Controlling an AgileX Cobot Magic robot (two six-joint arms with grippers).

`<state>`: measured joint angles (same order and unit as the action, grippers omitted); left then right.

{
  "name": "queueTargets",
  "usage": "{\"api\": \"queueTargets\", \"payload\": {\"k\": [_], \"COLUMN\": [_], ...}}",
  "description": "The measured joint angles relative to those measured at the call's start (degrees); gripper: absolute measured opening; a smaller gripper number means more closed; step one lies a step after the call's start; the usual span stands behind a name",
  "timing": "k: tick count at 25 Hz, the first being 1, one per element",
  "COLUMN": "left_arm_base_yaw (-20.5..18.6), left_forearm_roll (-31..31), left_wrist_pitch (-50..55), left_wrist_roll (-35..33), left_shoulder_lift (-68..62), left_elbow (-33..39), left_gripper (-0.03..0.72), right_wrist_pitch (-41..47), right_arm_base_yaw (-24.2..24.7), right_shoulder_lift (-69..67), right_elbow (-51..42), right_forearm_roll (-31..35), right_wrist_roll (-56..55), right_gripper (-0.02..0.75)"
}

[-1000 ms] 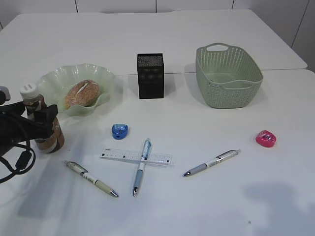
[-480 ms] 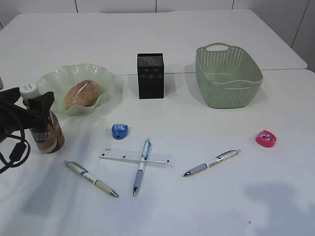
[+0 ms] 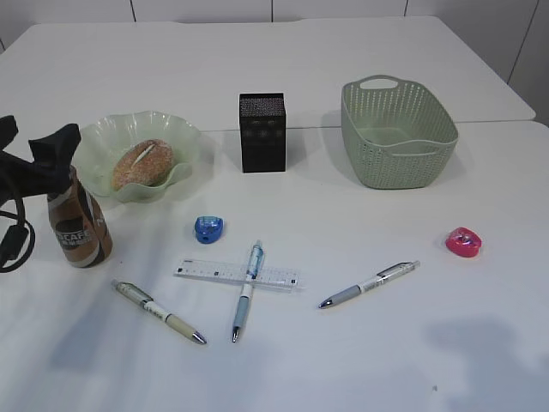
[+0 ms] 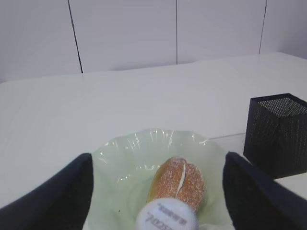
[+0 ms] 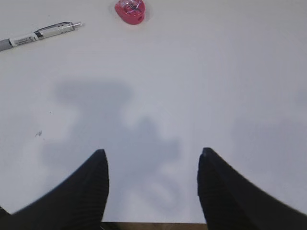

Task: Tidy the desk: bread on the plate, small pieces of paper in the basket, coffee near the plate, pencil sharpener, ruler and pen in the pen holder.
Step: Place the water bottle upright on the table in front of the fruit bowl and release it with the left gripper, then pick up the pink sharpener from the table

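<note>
The bread (image 3: pixel 141 163) lies on the pale green plate (image 3: pixel 184 137). The brown coffee bottle (image 3: pixel 79 230) stands upright just left of the plate; its white cap (image 4: pixel 166 216) shows in the left wrist view. My left gripper (image 3: pixel 50 148) is open and hovers just above the cap, its fingers (image 4: pixel 158 155) wide apart. A blue pencil sharpener (image 3: pixel 208 228), a pink one (image 3: pixel 463 241), a ruler (image 3: pixel 206 271) and three pens (image 3: pixel 249 290) (image 3: pixel 159 312) (image 3: pixel 367 284) lie on the table. The black pen holder (image 3: pixel 262 131) stands behind them. My right gripper (image 5: pixel 153 152) is open and empty above bare table.
The green basket (image 3: pixel 399 129) stands at the back right and looks empty. No paper pieces show. The pink sharpener (image 5: pixel 130 9) and a pen (image 5: pixel 38 34) lie ahead of my right gripper. One pen lies across the ruler.
My left gripper has let go of the coffee bottle and risen above its cap. The bottle stays standing beside the plate.
</note>
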<state>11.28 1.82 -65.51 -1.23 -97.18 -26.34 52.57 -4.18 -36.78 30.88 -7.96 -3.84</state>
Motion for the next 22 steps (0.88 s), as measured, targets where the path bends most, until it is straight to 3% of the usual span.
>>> {"api": "queueTargets", "payload": {"k": [10, 22], "left_arm_base_yaw": [0.00, 0.00], "left_forearm_roll": [-0.61, -0.61], "left_wrist_pitch": [1.95, 31.67], "left_wrist_roll": [-0.11, -0.11], "left_shoulder_lift": [9.56, 27.96], "left_elbow": [0.23, -1.60], "left_gripper": [0.594, 0.593], "right_wrist_pitch": [0.00, 0.00], "right_arm_base_yaw": [0.00, 0.00], "right_shoulder_lift": [0.00, 0.00], "right_elbow": [0.00, 0.00], "right_forearm_roll": [0.00, 0.00], "right_wrist_roll": [0.00, 0.00], "right_gripper": [0.465, 0.464]}}
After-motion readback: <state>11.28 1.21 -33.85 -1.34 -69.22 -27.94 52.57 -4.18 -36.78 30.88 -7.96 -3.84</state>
